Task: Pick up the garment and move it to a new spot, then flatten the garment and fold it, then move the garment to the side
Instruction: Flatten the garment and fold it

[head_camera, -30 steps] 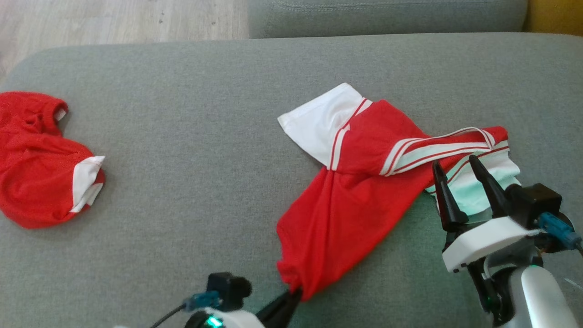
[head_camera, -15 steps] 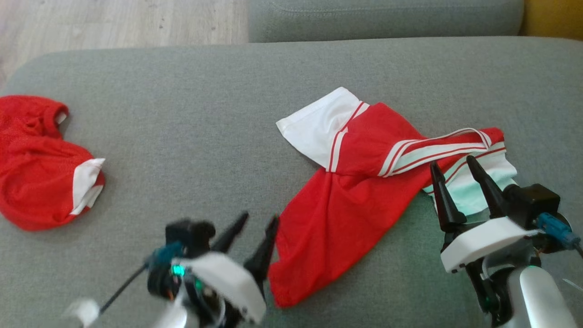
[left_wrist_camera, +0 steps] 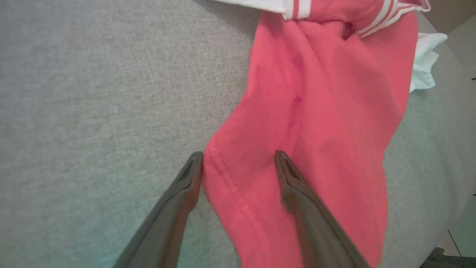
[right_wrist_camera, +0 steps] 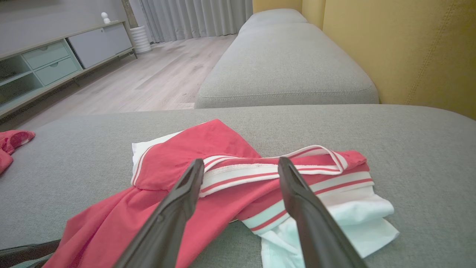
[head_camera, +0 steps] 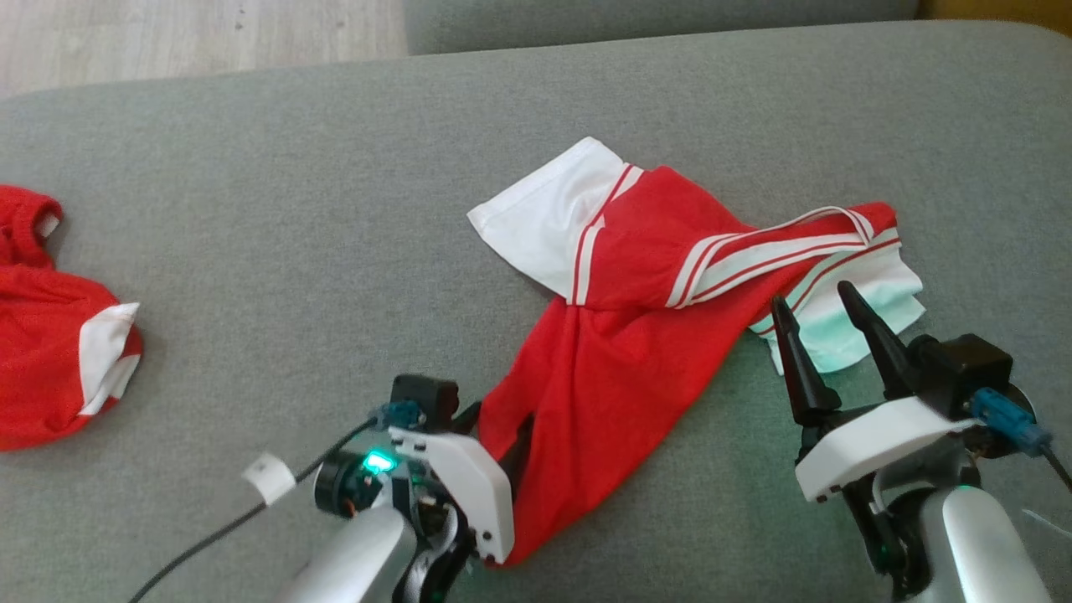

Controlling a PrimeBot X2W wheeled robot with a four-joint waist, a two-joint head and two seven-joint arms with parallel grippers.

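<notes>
The garment is a red shirt with white striped sleeves, lying crumpled on the grey sofa cushion at centre right. My left gripper is open at the shirt's lower left hem. In the left wrist view the gripper straddles the hem corner, one finger on the sofa and the other on the red fabric. My right gripper stands open just in front of the pale sleeve, apart from it. The right wrist view shows that gripper open with the garment beyond.
A second red garment lies bunched at the cushion's left end. Wooden floor lies past the far left edge. Another sofa cushion and a yellow sofa back stand beyond; a low cabinet is across the room.
My left gripper let go of the shirt's lower corner, swung out to the left, then came back open over the hem. The corner dropped flat. The camera shifted; the right gripper held still.
</notes>
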